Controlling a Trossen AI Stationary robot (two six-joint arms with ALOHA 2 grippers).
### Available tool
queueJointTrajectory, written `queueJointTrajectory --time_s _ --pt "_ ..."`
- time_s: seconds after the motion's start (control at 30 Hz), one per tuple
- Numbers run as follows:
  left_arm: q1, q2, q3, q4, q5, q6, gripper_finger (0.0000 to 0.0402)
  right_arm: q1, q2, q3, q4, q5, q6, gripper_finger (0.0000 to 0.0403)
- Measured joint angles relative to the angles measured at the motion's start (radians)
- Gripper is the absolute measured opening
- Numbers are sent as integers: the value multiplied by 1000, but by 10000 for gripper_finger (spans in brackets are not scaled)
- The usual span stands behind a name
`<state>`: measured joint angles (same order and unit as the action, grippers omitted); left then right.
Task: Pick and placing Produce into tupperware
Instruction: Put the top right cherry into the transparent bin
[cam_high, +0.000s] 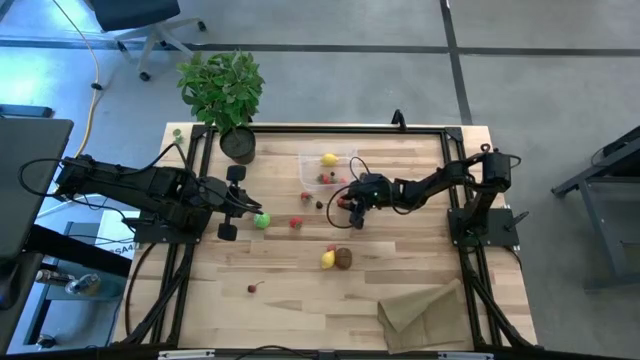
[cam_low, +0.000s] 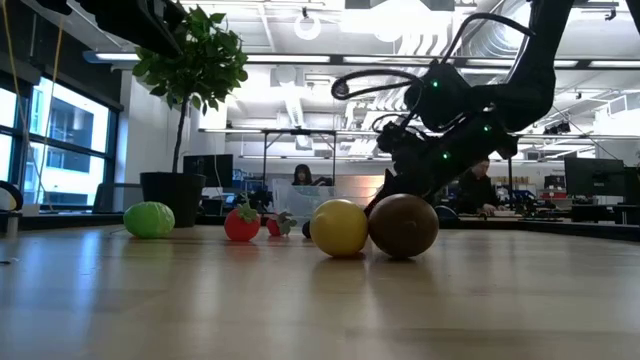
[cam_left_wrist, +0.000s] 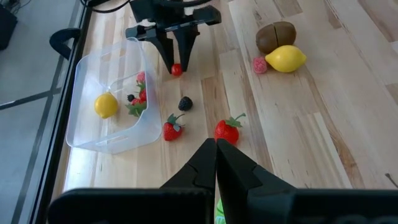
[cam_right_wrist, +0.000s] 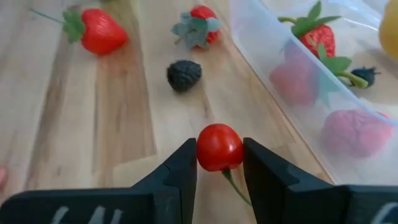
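Item: red cherry (cam_right_wrist: 219, 147), pinched between the right gripper (cam_right_wrist: 219, 163) fingers (cam_right_wrist: 182, 168).
Centre of the high view, just beside the tupperware (cam_right_wrist: 292, 93); light, hard, round and slick-looking (stem trails below), best held across its widest part. Left gripper (cam_left_wrist: 216, 163) closed and empty above the lime (cam_high: 261, 221), centre-left on the desk (cam_high: 290, 270).

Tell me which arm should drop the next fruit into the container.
The right one. The right gripper is shut on a red cherry right beside the clear container, so it probably needs only a short move. The left gripper is shut and empty, over the lime, farther away.
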<state>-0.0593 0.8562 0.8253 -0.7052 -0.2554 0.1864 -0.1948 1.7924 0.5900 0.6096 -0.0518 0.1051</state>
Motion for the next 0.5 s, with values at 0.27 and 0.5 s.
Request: queueJointTrajectory --time_s 0.27,0.5 --pt "0 0 0 0 0 0 3 32 -85 0 49 -28 0 98" --pt "0 0 0 0 0 0 3 47 -219 50 52 8 26 98"
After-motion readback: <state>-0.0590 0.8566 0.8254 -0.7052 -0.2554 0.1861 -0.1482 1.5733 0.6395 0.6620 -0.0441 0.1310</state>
